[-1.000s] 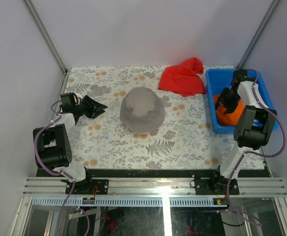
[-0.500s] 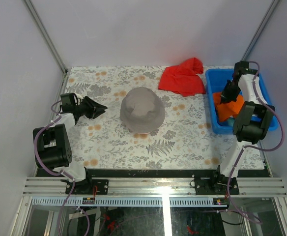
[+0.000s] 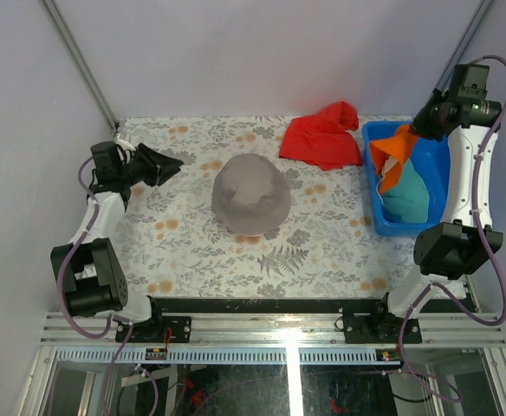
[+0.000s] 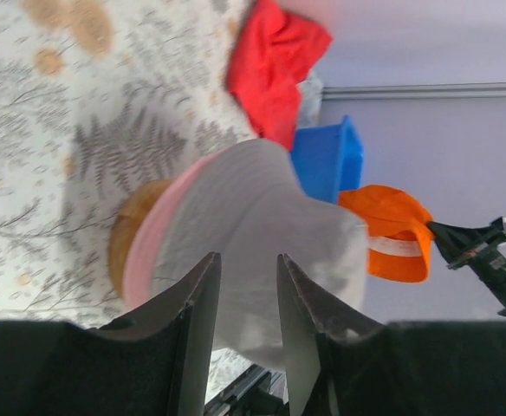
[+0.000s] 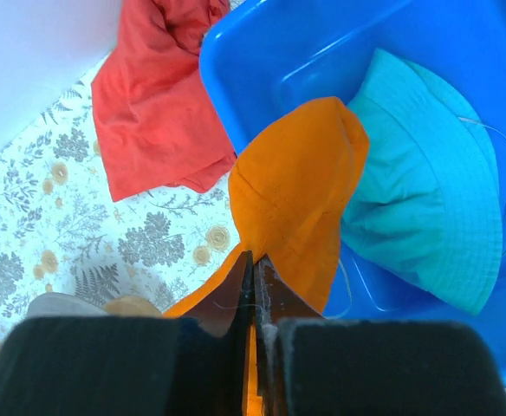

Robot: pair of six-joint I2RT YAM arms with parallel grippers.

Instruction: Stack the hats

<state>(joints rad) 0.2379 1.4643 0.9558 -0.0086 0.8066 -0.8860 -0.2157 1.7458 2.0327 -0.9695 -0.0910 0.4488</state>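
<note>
- Top external view: the right gripper (image 3: pixel 416 130) was seen high above the blue bin (image 3: pixel 400 228), its jaws clamped on a fold of the orange hat (image 3: pixel 394 158).
- The orange hat was seen hanging from that grip over the bin's left side, clear of the bin floor.
- The teal hat (image 3: pixel 407 195) was seen lying inside the bin, below and just beside the hanging orange hat.
- The grey hat (image 3: pixel 251 192) was found crown up near the middle of the table (image 3: pixel 322 251), well apart from both grippers.
- From the left wrist camera, a strip of the pink hat (image 4: pixel 149 247) was shown beneath the grey hat, with a wooden stand (image 4: pixel 125 238) under it. The 2 hats appeared to be stacked on that stand, though most of it was hidden.
- The left gripper (image 3: pixel 168 162) was seen by the table's left edge, pointed toward the grey hat, its 2 fingers parted and nothing held between them.
- A red cloth (image 3: pixel 322 137) was seen crumpled at the table's far edge, just beside the bin.
- From the right wrist camera, orange fabric was shown pinched between fingers pressed tightly together.
</note>
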